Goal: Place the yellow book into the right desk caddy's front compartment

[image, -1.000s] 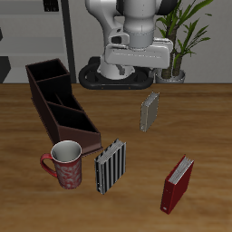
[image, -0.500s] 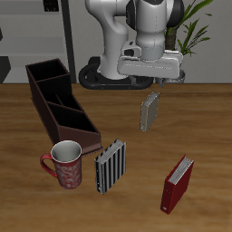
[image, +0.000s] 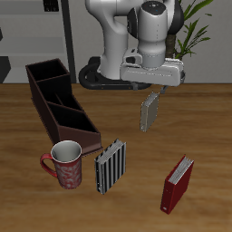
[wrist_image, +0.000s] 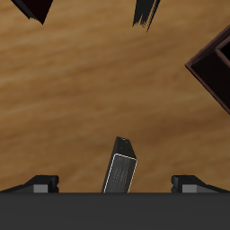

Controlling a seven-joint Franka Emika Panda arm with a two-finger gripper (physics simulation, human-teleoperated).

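Note:
The yellow book [image: 149, 111] stands upright on the wooden table, thin and grey-tan; the wrist view shows its top edge [wrist_image: 120, 168]. My gripper [image: 154, 91] hangs just above it, open, with a fingertip on each side in the wrist view [wrist_image: 115, 184] and nothing held. The right desk caddy [image: 43, 83], a long maroon-brown box, lies apart from the book, and one corner of it [wrist_image: 214, 65] shows in the wrist view. Its front compartment [image: 82, 136] is the end bin beside the mug.
A patterned red mug [image: 64, 164] stands near the caddy's front end. A black-and-white striped book [image: 111, 167] stands beside it, and a dark red book [image: 178, 183] stands near the table's front edge. A potted plant [image: 182, 41] is behind the arm.
The arm has swung across from beside the book to directly over it, and the gripper has come down closer to the book's top. Nothing on the table moved.

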